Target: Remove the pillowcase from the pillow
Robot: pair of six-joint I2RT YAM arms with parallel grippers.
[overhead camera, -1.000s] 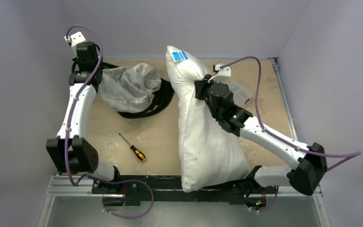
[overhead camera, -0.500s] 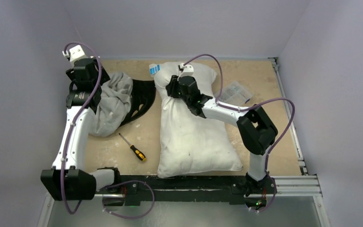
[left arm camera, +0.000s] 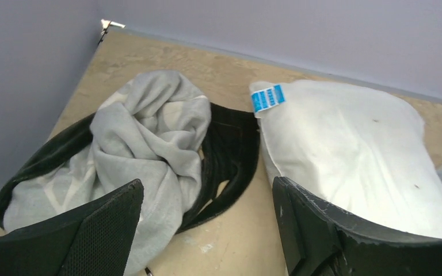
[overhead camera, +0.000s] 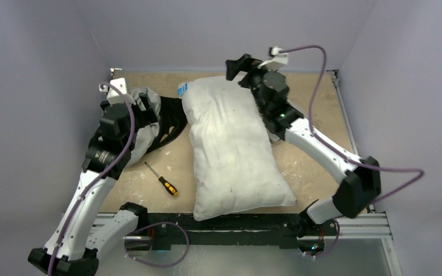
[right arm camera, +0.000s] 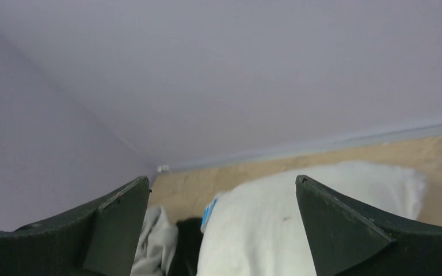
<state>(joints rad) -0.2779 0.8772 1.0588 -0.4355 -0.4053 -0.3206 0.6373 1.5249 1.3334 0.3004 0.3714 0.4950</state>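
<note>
Pillow (overhead camera: 230, 144) lies bare beside the crumpled pillowcase (left arm camera: 149, 138); left claw (left arm camera: 204, 190) and right claw (right arm camera: 221, 181) both spread, empty

Pillow (overhead camera: 233, 149) laid flat; pillowcase (left arm camera: 149, 135) dropped; left pincer (left arm camera: 204, 192), right pincer (right arm camera: 221, 184) sprung open.

The pillow (overhead camera: 233, 149) lay along the desk's (overhead camera: 141, 192) middle; the pillowcase (overhead camera: 149, 118) sat just left (toward the far corner), a screwdriver (overhead camera: 162, 180) before it.
</note>
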